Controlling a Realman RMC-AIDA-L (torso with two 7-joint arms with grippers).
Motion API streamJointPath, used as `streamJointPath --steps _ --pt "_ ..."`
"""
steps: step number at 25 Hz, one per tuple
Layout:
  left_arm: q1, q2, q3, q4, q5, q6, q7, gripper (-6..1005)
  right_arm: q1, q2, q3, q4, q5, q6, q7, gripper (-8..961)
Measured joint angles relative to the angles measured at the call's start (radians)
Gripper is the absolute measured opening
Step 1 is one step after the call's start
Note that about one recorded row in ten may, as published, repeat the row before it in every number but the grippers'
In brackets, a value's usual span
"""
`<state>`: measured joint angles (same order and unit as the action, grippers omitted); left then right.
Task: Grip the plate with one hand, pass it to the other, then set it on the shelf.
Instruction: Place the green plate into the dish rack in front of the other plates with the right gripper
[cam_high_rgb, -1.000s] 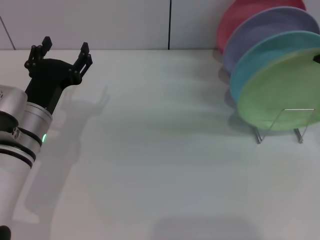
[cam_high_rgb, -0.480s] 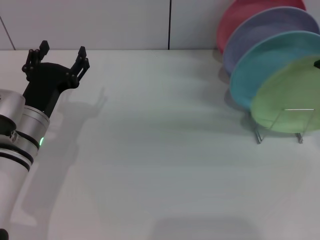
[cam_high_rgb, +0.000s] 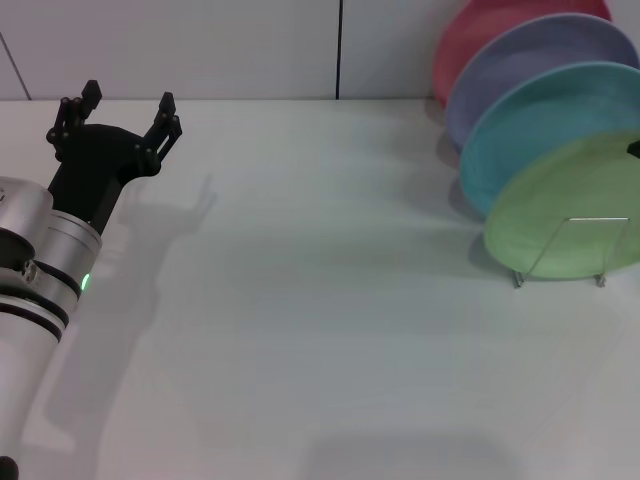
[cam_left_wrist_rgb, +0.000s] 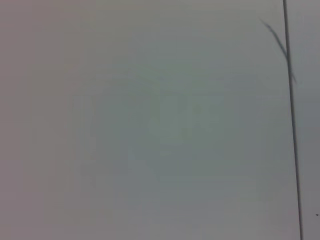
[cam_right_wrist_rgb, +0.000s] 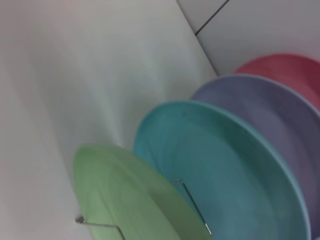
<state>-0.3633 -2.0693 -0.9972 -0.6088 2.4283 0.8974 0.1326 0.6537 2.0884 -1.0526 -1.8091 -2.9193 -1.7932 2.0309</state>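
Observation:
The light-green plate stands tilted in the front slot of the silver wire shelf, its lower rim down at the rack's base. It also shows in the right wrist view, behind the shelf's wire loop. Only a black sliver of my right gripper shows at the picture's right edge, on the plate's upper rim, and it is part open, not holding the plate. My left gripper is open and empty, raised over the far left of the table, well away from the shelf.
Behind the green plate, a light-blue plate, a lavender plate and a pink plate stand in the same rack at the table's far right. The white table meets a white wall at the back.
The green plate has sunk lower into the front slot of the shelf, and the black sliver of the right gripper went down with it. The left arm has barely moved.

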Motion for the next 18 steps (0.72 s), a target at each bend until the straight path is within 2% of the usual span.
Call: streamJointPath --steps 12,18 --pt "-0.001 0.0 0.0 0.008 -0.001 -0.005 -0.001 864 -0.008 0.001 -0.055 0.048 0.006 0.02 0.021 568" --pt "-0.001 0.0 0.0 0.011 -0.003 -0.006 -0.001 864 -0.001 0.002 -0.064 -0.023 0.004 0.038 0.037 568"
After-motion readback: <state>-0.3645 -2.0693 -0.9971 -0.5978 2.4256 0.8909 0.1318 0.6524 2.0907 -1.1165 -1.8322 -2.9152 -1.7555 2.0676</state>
